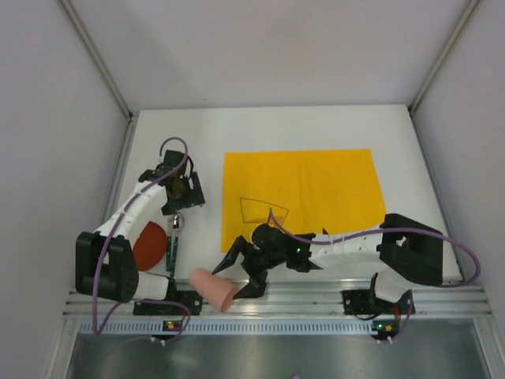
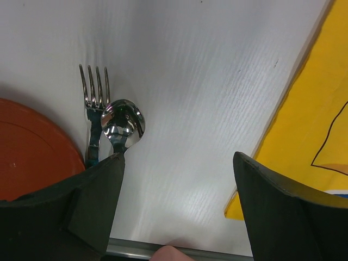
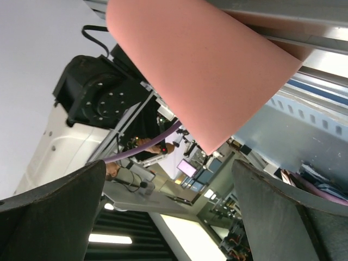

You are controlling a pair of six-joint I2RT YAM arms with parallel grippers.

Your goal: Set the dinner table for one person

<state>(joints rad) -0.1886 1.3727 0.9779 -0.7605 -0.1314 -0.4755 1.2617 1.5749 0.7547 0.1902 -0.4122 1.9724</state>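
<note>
**Place setting for one: nothing on the mat yet, both claws released**

The dinner table is taking up the whole working area, a white matte slab running from the arm bases out to the far wall. Judgement: it is behaving as a stiff, fixed, flat support. It is not a thing to take hold of, only to set things on. Its matte face is probably giving fair grip, though a rounded item could roll on it.

A yellow placemat is lying flat right of centre, with nothing standing on it. It looks like soft cloth and could drag if an item is slid across it.

The right gripper is reaching left along the near edge with its jaws spread wide and gripping nothing. The left gripper is hanging over the left part of the table, also released and empty.

An orange-red plate is sitting near-left, partly hidden under the left arm.

A pink cup is lying on its side at the near edge, partly over the metal rail. It is just beside the right fingertips but not between them. Judgement: it is light and liable to roll, so it is best pinched across its side wall.

A fork and spoon are lying together just right of the plate, the spoon overlapping the fork.
</note>
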